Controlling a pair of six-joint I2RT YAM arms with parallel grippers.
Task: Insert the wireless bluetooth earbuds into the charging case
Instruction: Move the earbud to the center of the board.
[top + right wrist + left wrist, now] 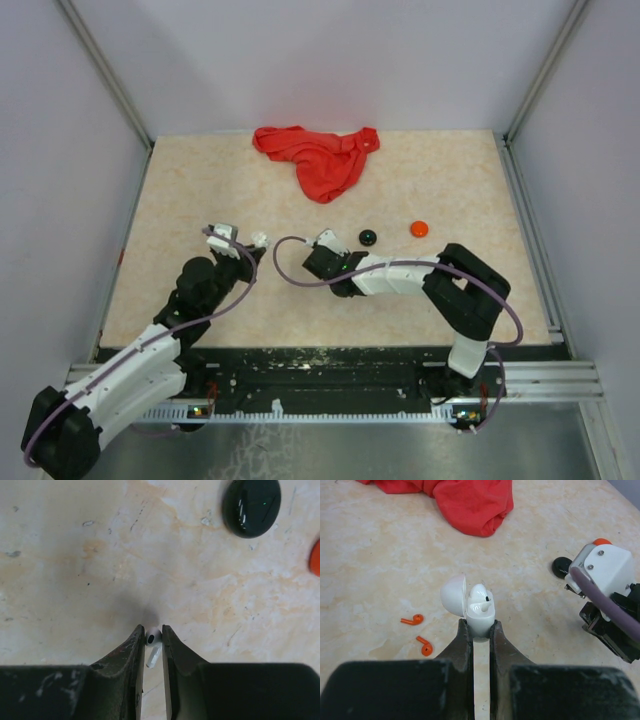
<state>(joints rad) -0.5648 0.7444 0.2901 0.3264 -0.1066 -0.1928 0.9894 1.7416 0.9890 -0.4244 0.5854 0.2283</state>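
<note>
The white earbud [153, 638] sat low on the table [70, 565], between the right gripper's parted fingers, presumably for carrying across. The left gripper [480, 626] clamped the white case [481, 617] upright, lid open, one bud [479, 594] seated, steadied to receive the second. Two orange earbuds [413, 620] lay loose beside.

White, orange-red and black on my marbled beige table [200, 190]
My black left fingers [461, 647] flank a glossy white charging case [480, 617] with a white earbud [479, 592] in it; my black right fingers [131, 652] flank a second white earbud [152, 639], black-dotted. An orange-red earbud [412, 620] and its orange-red twin [424, 647], a glossy black case [251, 506], an orange-red case [419, 228], a plain red cloth [318, 160].
</note>
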